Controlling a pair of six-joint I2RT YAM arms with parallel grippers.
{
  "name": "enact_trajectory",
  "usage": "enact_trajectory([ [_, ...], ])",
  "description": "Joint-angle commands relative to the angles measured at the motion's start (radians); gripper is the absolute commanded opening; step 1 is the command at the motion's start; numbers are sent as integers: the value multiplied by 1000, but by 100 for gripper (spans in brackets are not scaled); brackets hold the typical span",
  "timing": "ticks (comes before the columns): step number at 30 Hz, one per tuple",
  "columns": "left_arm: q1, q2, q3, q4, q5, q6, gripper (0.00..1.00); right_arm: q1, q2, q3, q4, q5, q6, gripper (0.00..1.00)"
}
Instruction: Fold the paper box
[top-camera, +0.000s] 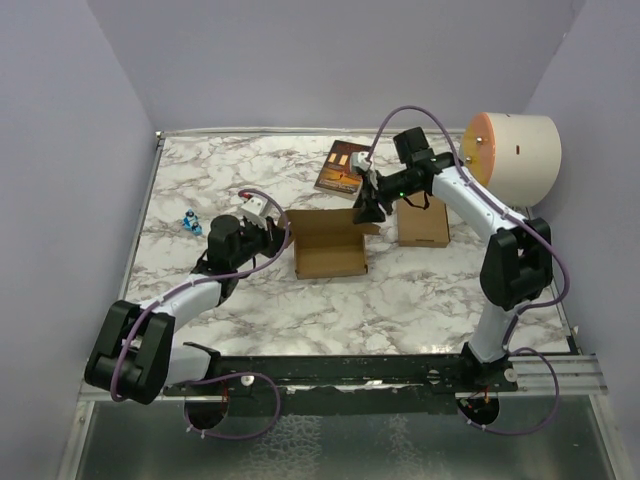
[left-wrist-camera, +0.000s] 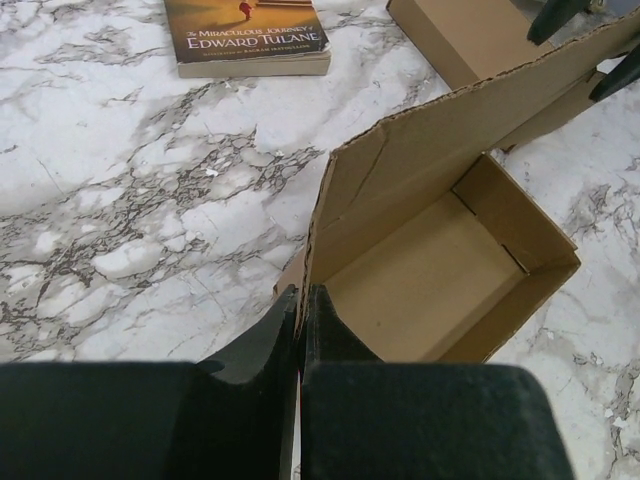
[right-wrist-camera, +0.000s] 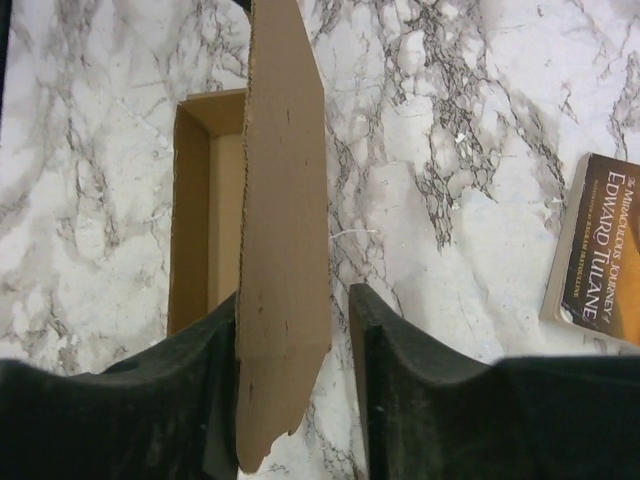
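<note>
At counter (top-camera: 420, 290) centre: left gripper (left-wrist-camera: 300, 300) clamping paper box (top-camera: 328, 245) lid flap; right gripper (right-wrist-camera: 292, 300), half-open, straddling lid flap (right-wrist-camera: 285, 180). Lid-closing step, probably; next needing flap pushed down.

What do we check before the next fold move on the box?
1. Left gripper pinching the lid flap: ok, shut on the edge.
2. Flap between the right gripper fingers: ok.
3. Right gripper closed on the flap: not ok, open, with a gap on one side.
4. Box interior free of things: ok.
5. Book and carton apart from the box: ok in the top view.
6. Tabs seated in slits: cannot tell.
</note>
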Motion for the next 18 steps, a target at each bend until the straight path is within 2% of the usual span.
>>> enact_trajectory([
  [1, -15, -32, 25, -49, -32, 17, 0, -72, -87, -21, 41, -152, 66, 47],
  [4, -31, -53, 31, -77, -51, 17, 0, -167, -161, -93, 103, -259, 103, 54],
  [7, -46, -72, 32, -99, -70, 13, 0, -247, -253, -235, 276, -341, 217, 63],
  [9, -53, -78, 36, -112, -76, 10, 0, -268, -311, -352, 414, -349, 287, 69],
  [12, -60, -85, 44, -133, -87, 9, 0, -277, -364, -457, 520, -347, 305, 75],
  [16, -62, -95, 47, -152, -102, 4, 0, -276, -366, -477, 483, -310, 219, 77],
  [18, -64, -95, 50, -162, -106, 1, 0, -276, -352, -476, 455, -282, 175, 74],
])
